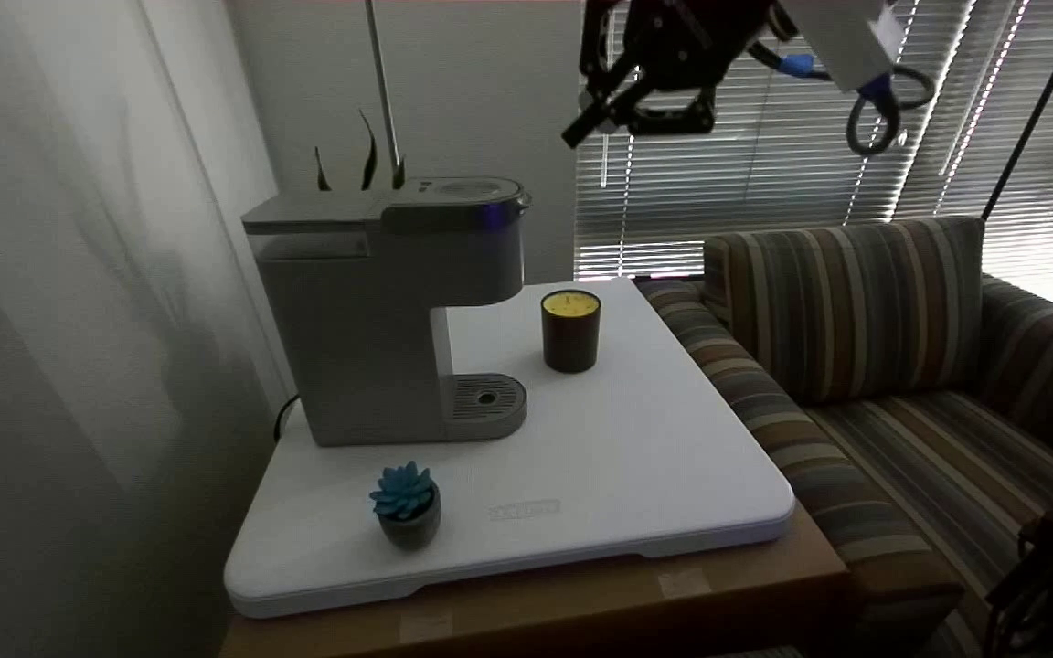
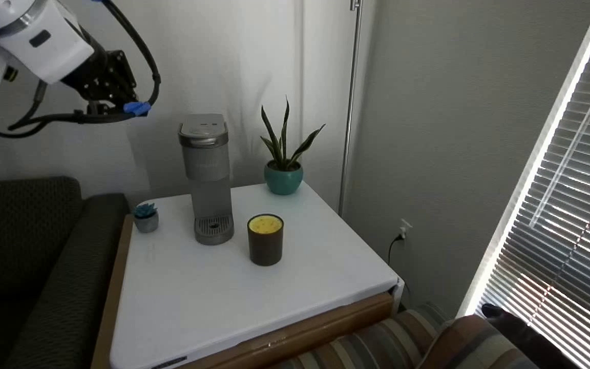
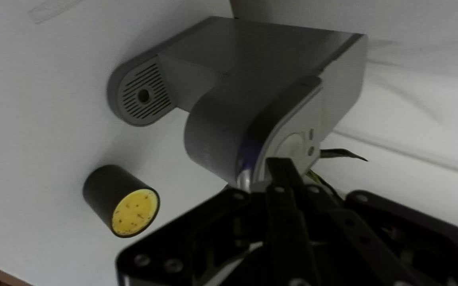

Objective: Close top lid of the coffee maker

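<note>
In the wrist view, the round-fronted grey top lid [image 3: 292, 143] is seen lying flat atop the boxy coffee maker [image 3: 249, 79], the lid's edge partly hidden by the tool [image 3: 282, 167], whose black jaws are held together. A dark candle jar [image 3: 113, 192] filled with speckled yellow wax [image 3: 135, 212] is set near the slotted drip base [image 3: 155, 85]. In both exterior views, a blue succulent [image 1: 402, 492] is carried by the smooth white bench [image 1: 636, 457].
</note>
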